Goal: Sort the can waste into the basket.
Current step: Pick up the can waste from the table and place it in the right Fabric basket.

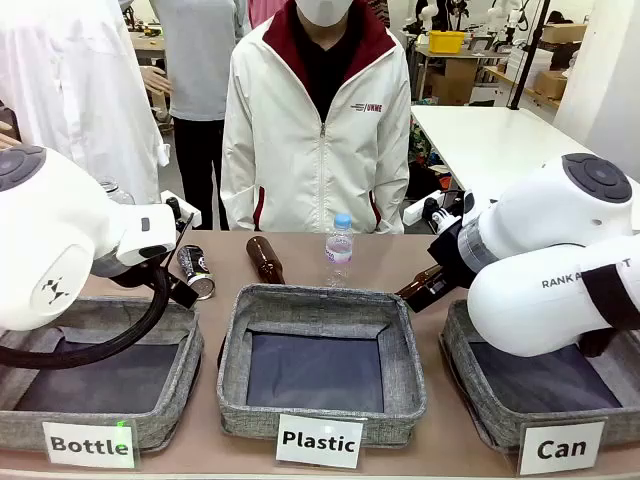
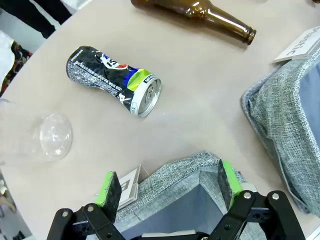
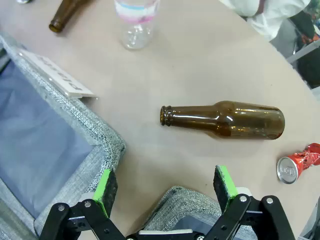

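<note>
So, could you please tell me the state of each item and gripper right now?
Black can: dented, lying on the table.
Red can: crushed, lying on the table.
Can basket: no cans visible inside.
Left gripper: open, empty.
Right gripper: open, empty.
Brown bottle near right gripper: on its side, uncapped.
Plastic bottle: upright, capped.

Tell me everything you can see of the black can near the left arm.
The black can is a small metal drink can, black with grey print and a green-yellow and blue patch beside its silver end. Its body is dented and pinched mid-length. It lies on its side on the tan table, just past the Bottle basket rim, touching nothing else.
</note>
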{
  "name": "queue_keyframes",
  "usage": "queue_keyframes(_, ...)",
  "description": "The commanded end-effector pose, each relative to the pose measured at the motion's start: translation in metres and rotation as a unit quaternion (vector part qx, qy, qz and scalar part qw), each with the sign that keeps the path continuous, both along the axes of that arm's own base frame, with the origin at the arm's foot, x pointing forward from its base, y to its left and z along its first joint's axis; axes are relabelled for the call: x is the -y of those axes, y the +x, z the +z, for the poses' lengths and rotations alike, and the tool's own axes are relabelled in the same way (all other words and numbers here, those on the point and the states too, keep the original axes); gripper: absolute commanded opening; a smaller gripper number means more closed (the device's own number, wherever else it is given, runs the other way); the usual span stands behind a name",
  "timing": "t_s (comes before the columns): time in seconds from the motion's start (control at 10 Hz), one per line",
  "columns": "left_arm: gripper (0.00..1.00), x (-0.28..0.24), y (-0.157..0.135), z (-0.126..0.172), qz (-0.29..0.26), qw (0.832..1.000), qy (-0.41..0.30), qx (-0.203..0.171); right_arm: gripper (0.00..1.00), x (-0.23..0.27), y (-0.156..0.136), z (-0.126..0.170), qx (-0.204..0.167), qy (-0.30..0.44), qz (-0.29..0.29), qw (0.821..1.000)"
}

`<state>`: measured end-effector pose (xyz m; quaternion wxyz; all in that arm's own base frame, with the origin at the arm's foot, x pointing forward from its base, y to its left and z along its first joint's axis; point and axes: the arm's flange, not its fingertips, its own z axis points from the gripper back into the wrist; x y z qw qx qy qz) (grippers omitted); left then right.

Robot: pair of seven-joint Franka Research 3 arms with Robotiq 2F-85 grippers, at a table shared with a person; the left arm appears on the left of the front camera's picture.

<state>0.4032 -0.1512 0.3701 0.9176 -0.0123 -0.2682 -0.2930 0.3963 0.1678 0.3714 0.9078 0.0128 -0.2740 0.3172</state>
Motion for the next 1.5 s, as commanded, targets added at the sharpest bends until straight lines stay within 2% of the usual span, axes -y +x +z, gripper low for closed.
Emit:
queue_keyframes(0.0,1.0,0.0,0.0,0.0001,0.0,1.0,0.0,0.0,1.0,0.0,0.0,0.0,0.0,0.0,0.0,1.0)
queue_keyframes(1.4,1.0,0.0,0.0,0.0001,0.0,1.0,0.0,0.0,1.0,0.0,0.0,0.0,0.0,0.0,0.0,1.0)
